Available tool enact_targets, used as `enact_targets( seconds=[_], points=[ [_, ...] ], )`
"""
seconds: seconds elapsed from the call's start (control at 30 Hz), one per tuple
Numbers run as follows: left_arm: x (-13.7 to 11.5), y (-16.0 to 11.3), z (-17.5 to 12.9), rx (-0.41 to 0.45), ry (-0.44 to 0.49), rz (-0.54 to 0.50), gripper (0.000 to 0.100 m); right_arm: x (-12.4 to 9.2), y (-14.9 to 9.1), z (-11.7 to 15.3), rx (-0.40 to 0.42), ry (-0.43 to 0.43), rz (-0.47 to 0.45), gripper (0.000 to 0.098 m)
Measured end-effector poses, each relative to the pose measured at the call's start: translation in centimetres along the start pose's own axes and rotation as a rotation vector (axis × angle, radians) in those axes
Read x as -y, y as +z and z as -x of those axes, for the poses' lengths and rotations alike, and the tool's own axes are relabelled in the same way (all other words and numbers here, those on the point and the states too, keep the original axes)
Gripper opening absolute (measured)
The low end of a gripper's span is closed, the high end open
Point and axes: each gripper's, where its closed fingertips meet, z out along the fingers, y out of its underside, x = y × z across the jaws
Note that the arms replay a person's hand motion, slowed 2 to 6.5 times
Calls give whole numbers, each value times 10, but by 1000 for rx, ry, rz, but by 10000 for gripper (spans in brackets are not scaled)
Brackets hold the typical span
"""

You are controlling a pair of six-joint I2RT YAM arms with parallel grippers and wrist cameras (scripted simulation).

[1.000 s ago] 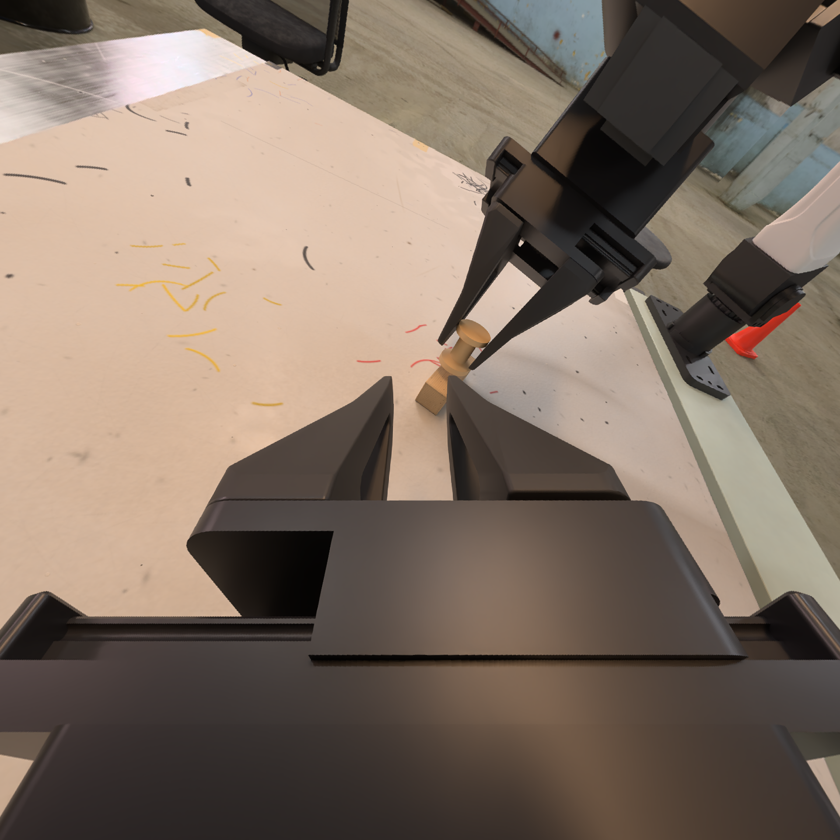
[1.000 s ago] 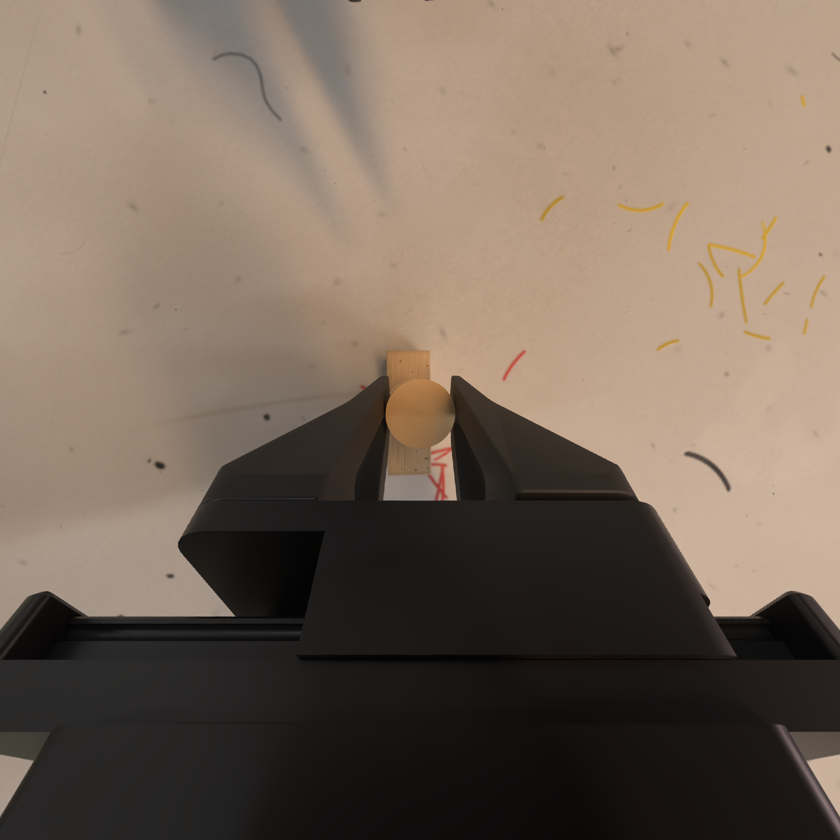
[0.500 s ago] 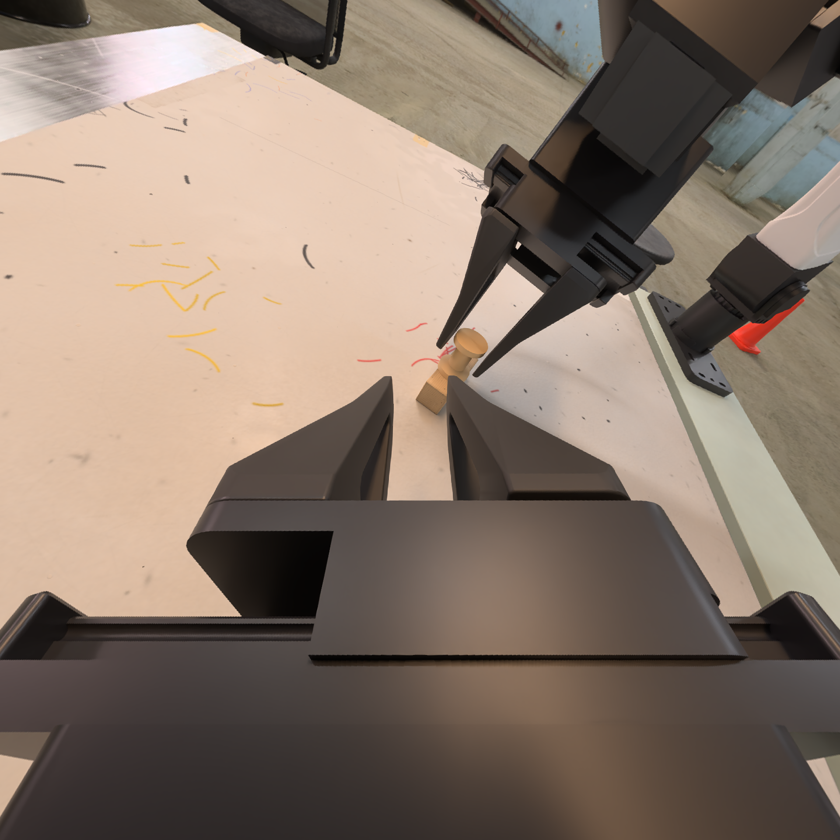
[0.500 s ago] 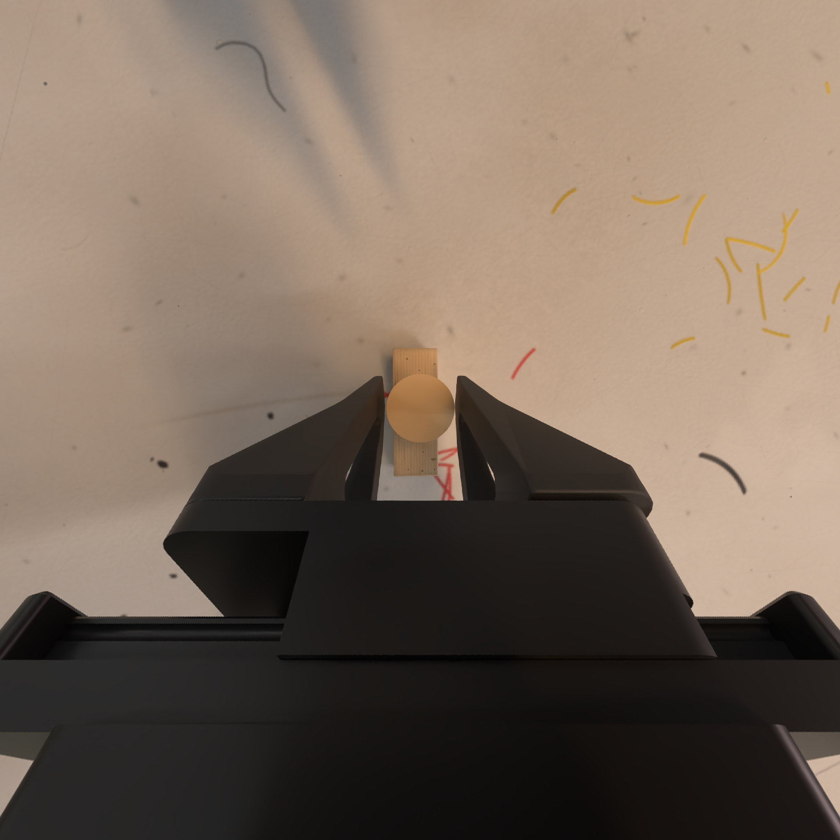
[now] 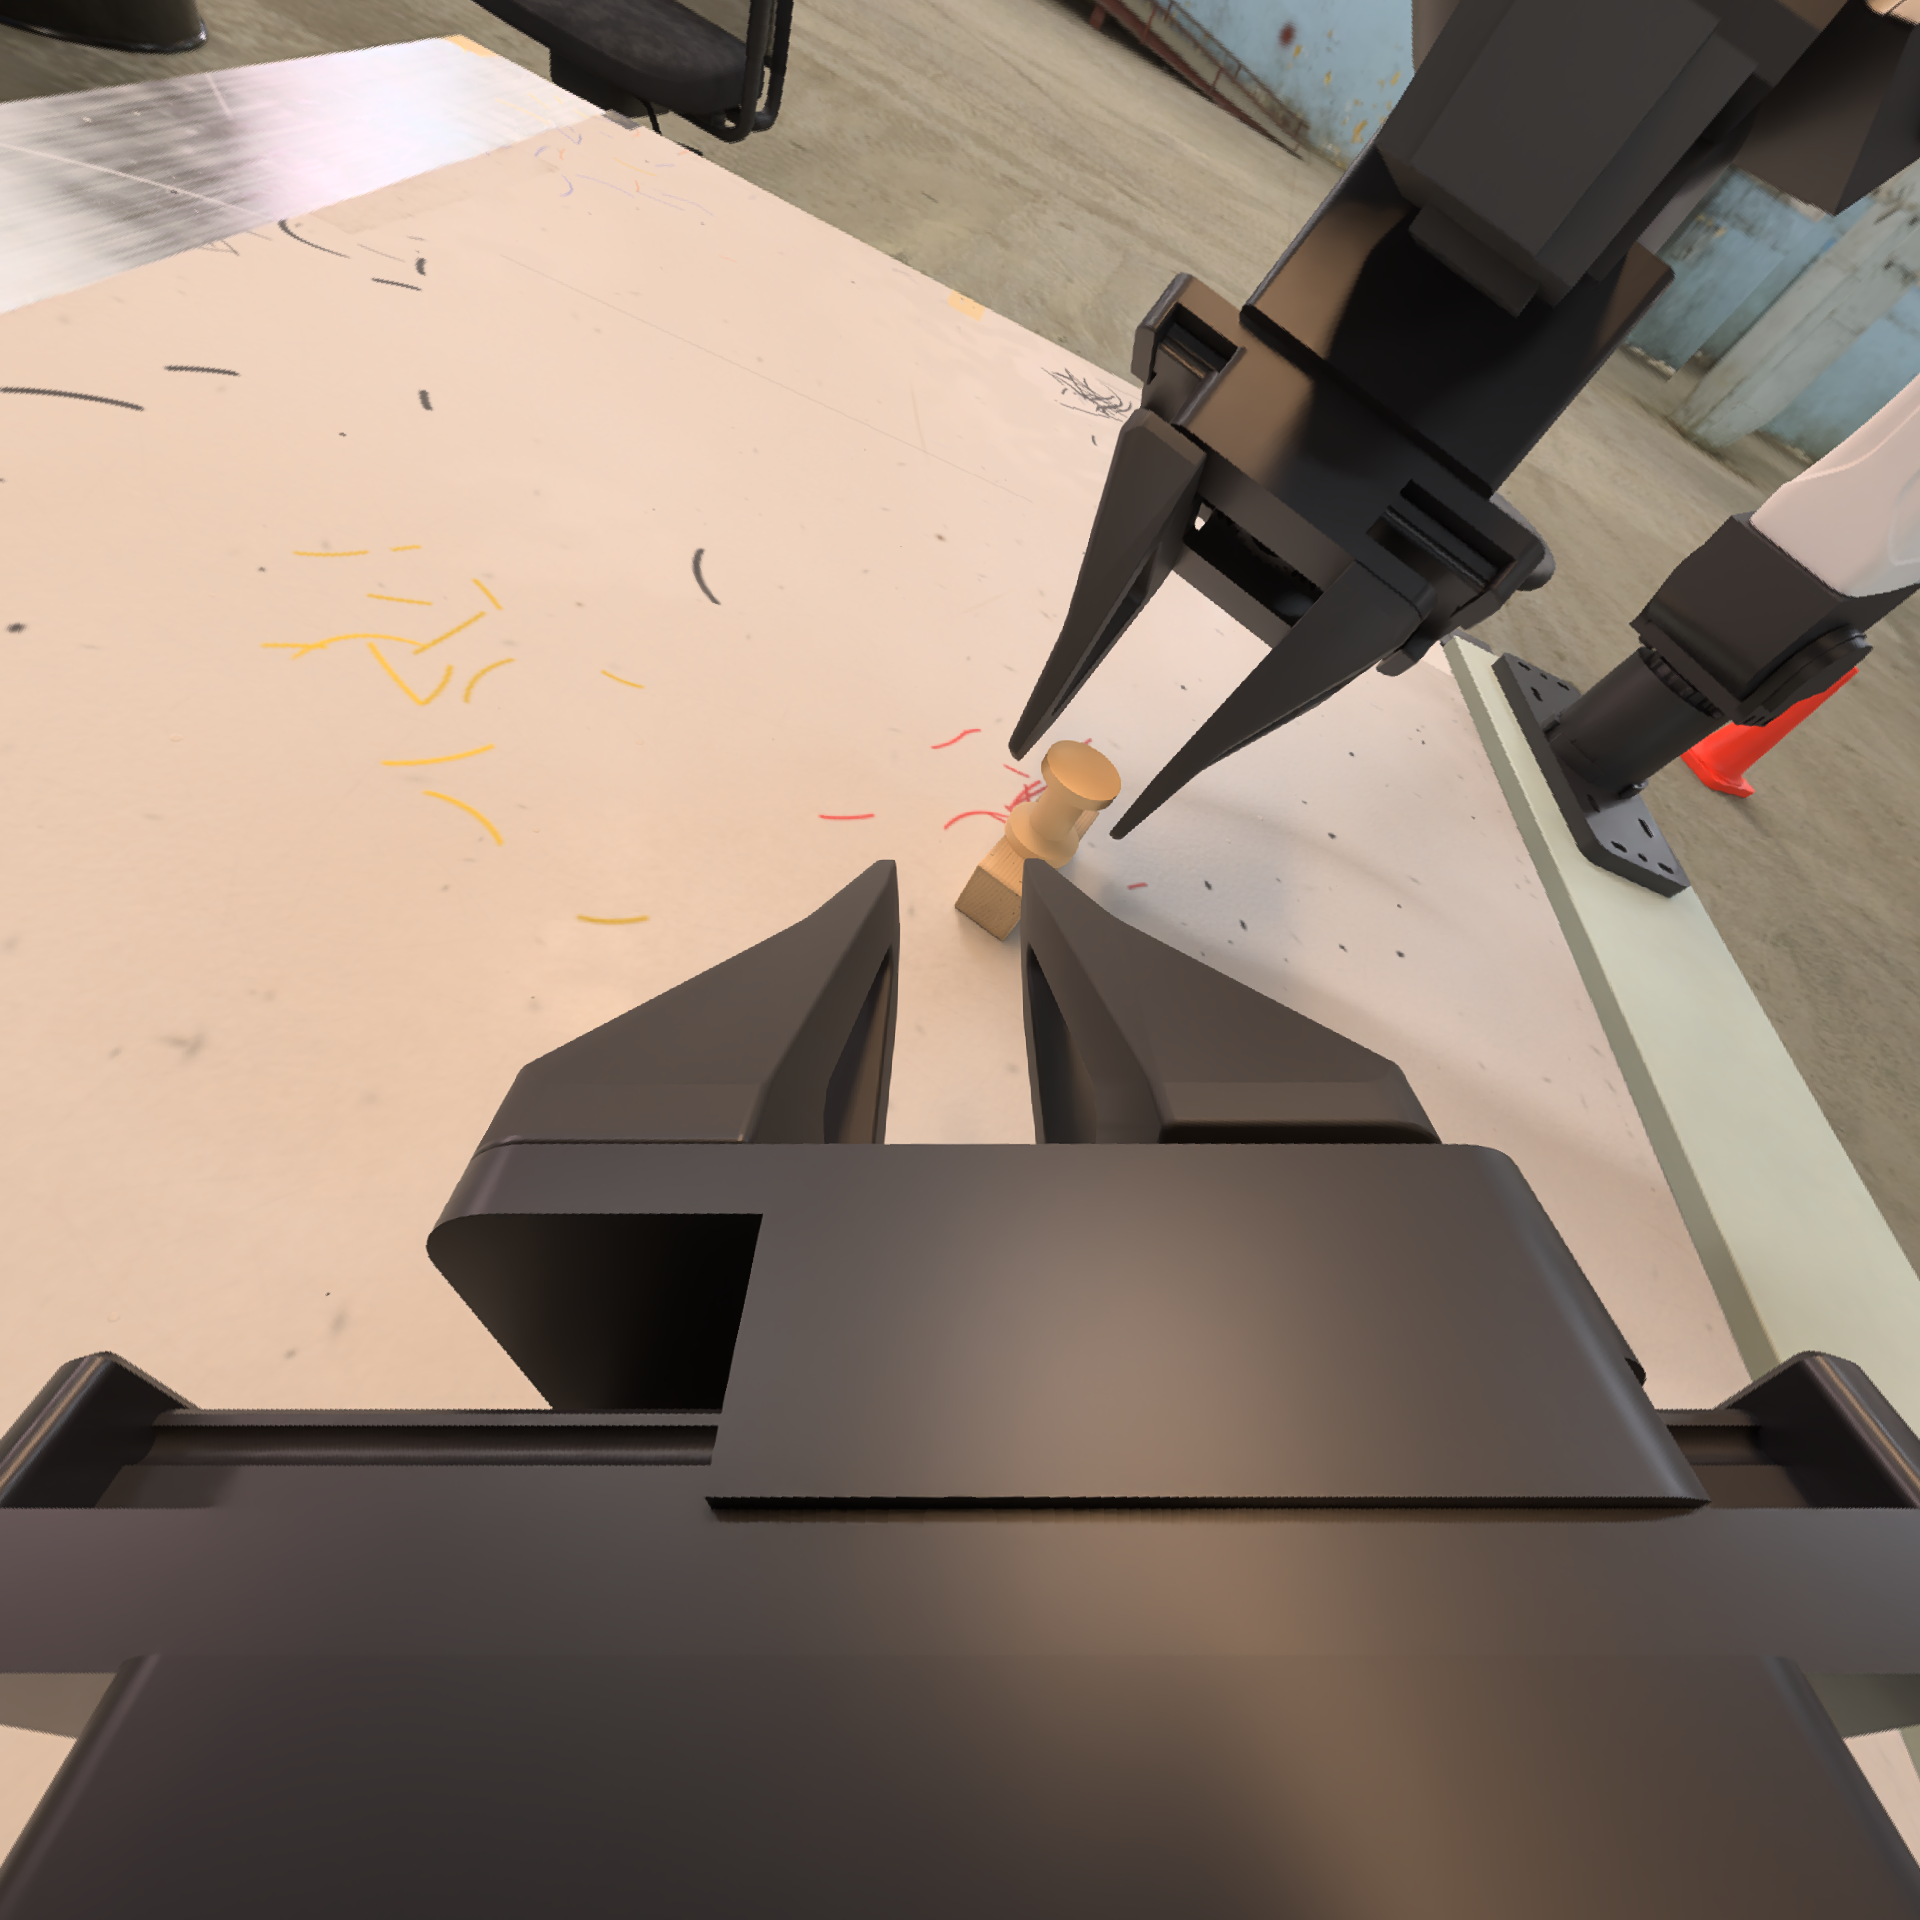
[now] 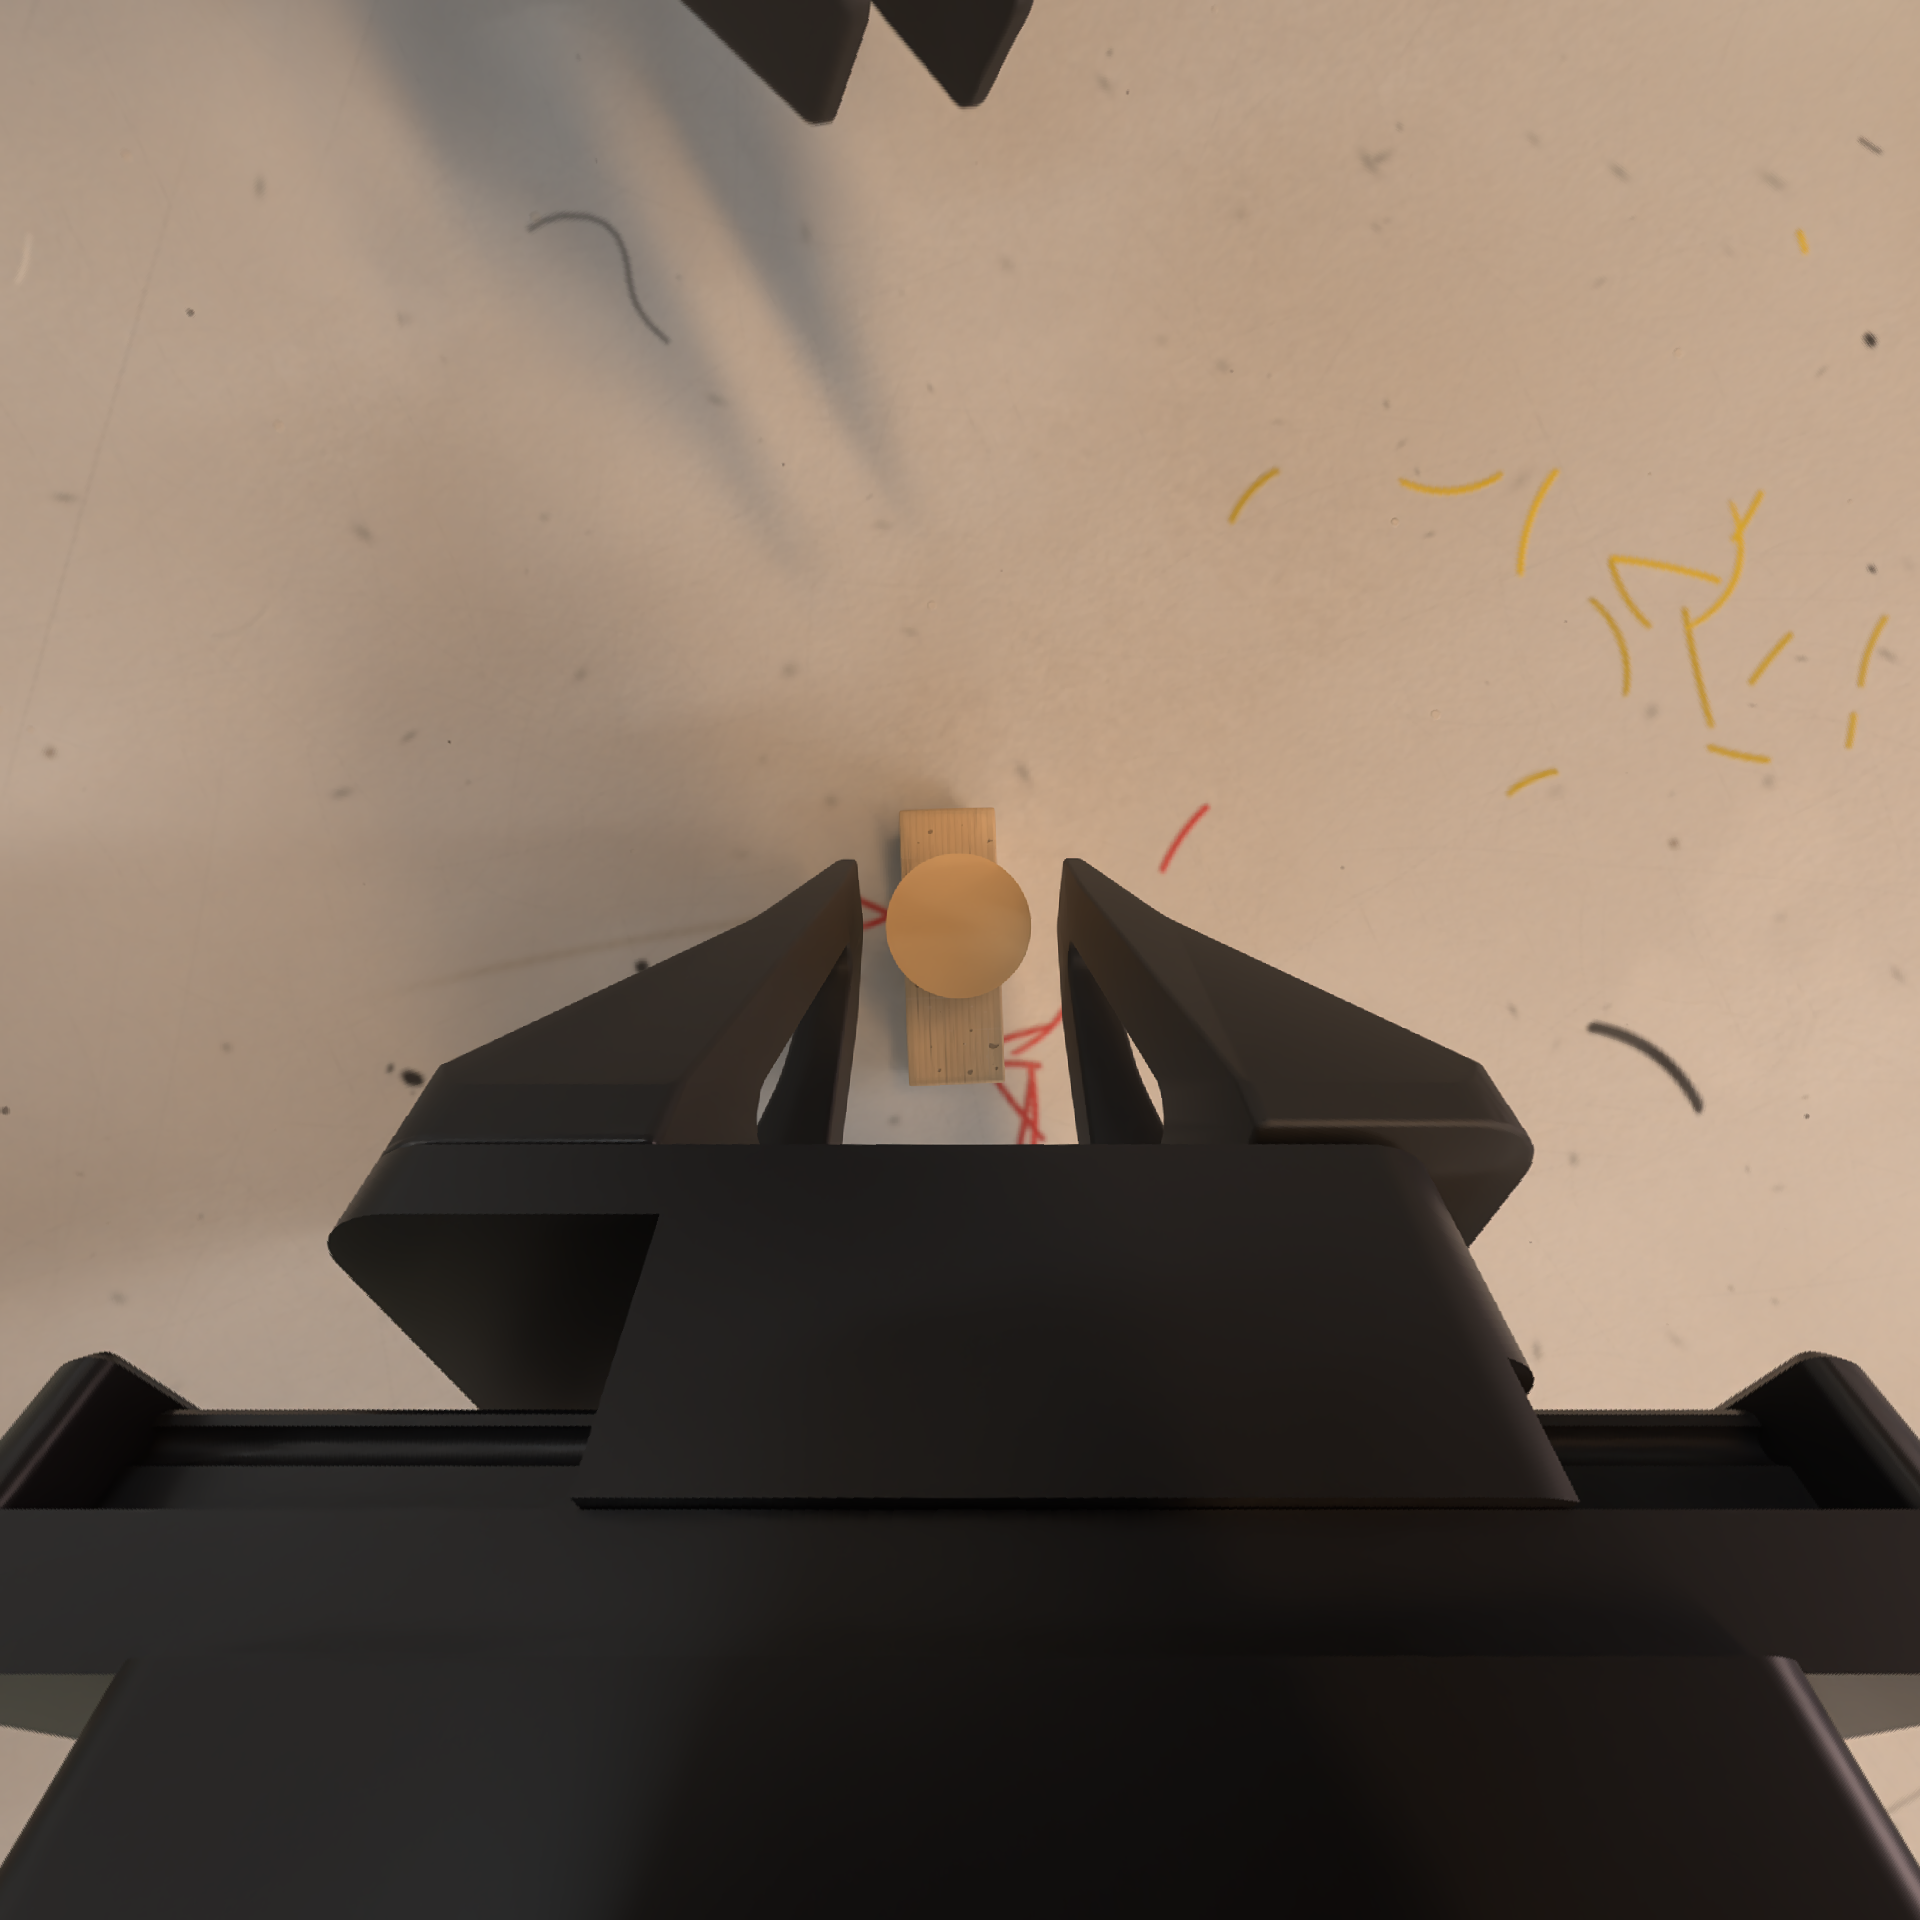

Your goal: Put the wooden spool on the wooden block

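Observation:
The wooden spool [image 5: 1075, 790] stands upright on the pale wooden block [image 5: 992, 894], which lies flat on the table. In the right wrist view I look straight down on the spool's round top [image 6: 958, 925], with the block [image 6: 951, 1044] under it. My right gripper [image 6: 958, 868] is open, with a finger on each side of the spool and clear of it. In the left wrist view it [image 5: 1065, 792] hangs just above the spool. My left gripper [image 5: 960, 873] is empty, its jaws nearly together, low and just short of the block.
The table's right edge [image 5: 1662, 1039] runs close by, with the right arm's base mount [image 5: 1600, 769] and an orange cone [image 5: 1756, 743] beyond it. A black chair [image 5: 665, 52] stands at the far side. My left gripper's fingertips [image 6: 894, 109] show at the top of the right wrist view.
My right gripper has opened, let go of the spool and risen a little. The spool stays on the block. The left gripper has not moved.

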Motion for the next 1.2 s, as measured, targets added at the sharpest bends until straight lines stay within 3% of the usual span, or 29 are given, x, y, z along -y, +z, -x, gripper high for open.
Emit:
enact_targets(
  seconds=[0.53, 0.87, 1.2],
  points=[
    [1, 1, -2, 12, 44, 9, 198, 4, -5, 1, -25, 20, -75, 369],
    [2, -1, -8, 19, 89, -5, 204, 9, -23, -12, -120, 72, -175, 386],
    [4, -3, -18, 18, 125, -5, 253, 8, -37, -11, -126, 112, -242, 391]
  ],
)
